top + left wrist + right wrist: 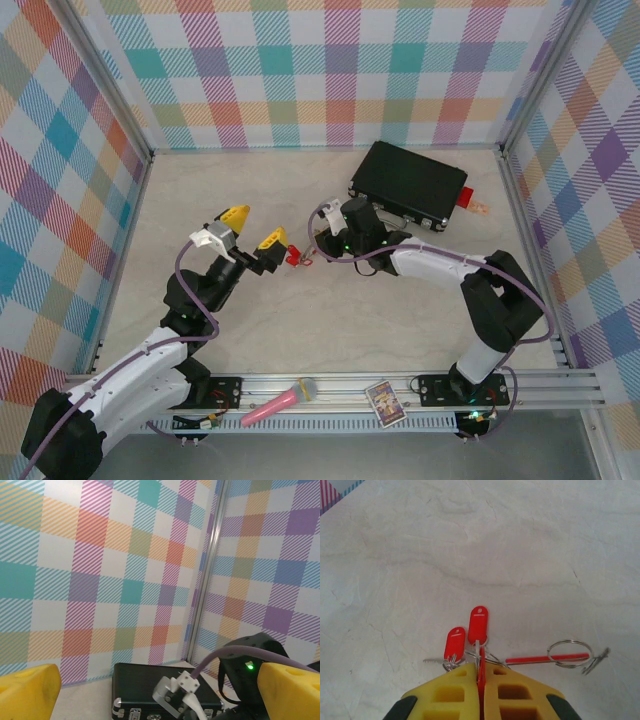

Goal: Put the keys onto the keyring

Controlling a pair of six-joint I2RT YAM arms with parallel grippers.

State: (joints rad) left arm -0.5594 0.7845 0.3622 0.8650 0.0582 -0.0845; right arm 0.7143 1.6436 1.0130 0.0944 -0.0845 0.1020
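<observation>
Right pincer clamped on a key near keyring, left pincer apart; edge-on grip may slip, dropping key short of keyring.

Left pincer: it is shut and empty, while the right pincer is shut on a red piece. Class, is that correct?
No. The left pincer stands open, as the top external view shows. It is empty, and the right pincer is shut on a red piece.

3 red keys, 1 keyring, 1 black case
</observation>
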